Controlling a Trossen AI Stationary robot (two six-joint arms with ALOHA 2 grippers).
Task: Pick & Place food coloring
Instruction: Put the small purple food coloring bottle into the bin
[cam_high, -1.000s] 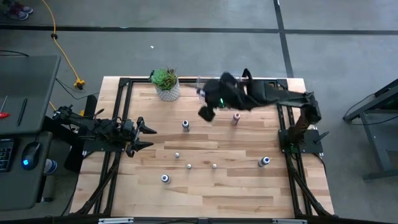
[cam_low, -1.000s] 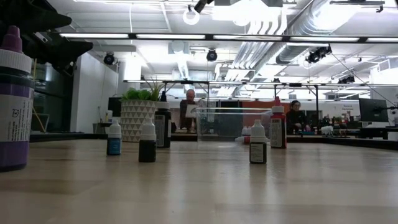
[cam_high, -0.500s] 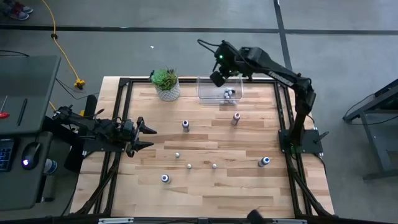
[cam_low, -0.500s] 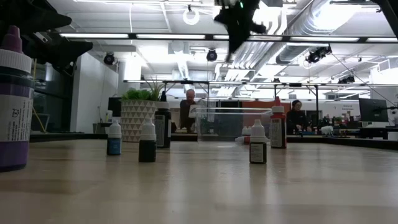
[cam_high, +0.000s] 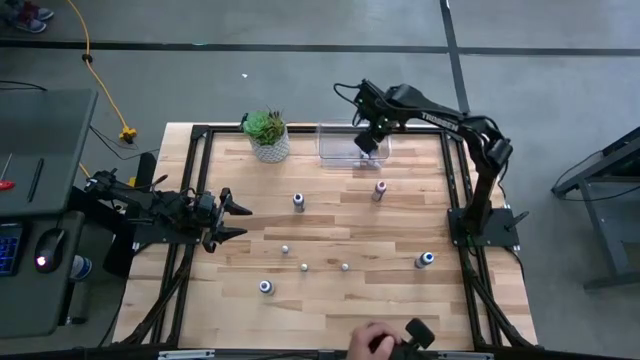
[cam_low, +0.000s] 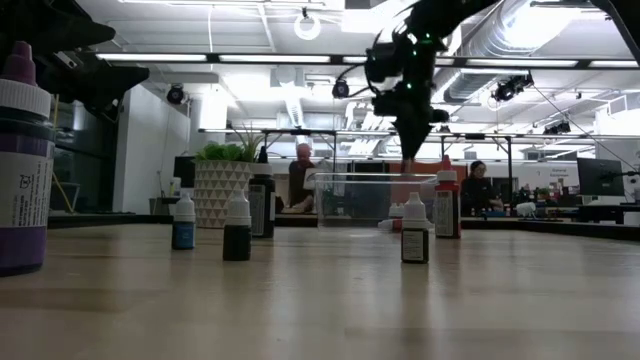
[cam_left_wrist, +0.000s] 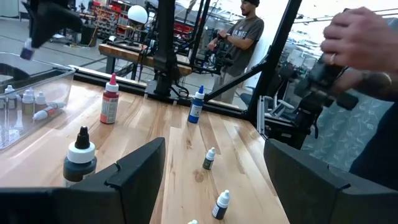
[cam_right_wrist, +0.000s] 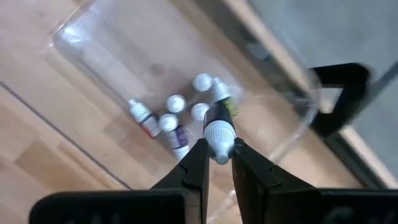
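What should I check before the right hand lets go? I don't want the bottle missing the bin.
1. Right hand shut on the small bottle: ok.
2. Right hand over the clear bin: ok.
3. Bottles already in the bin leave bare floor to land on: ok.
4. Drop height above the bin: short, ok.
5. Left hand parked at the table's left edge, away from the bin: ok.
6. Person's hand at the table's near edge, far from the bin: ok.
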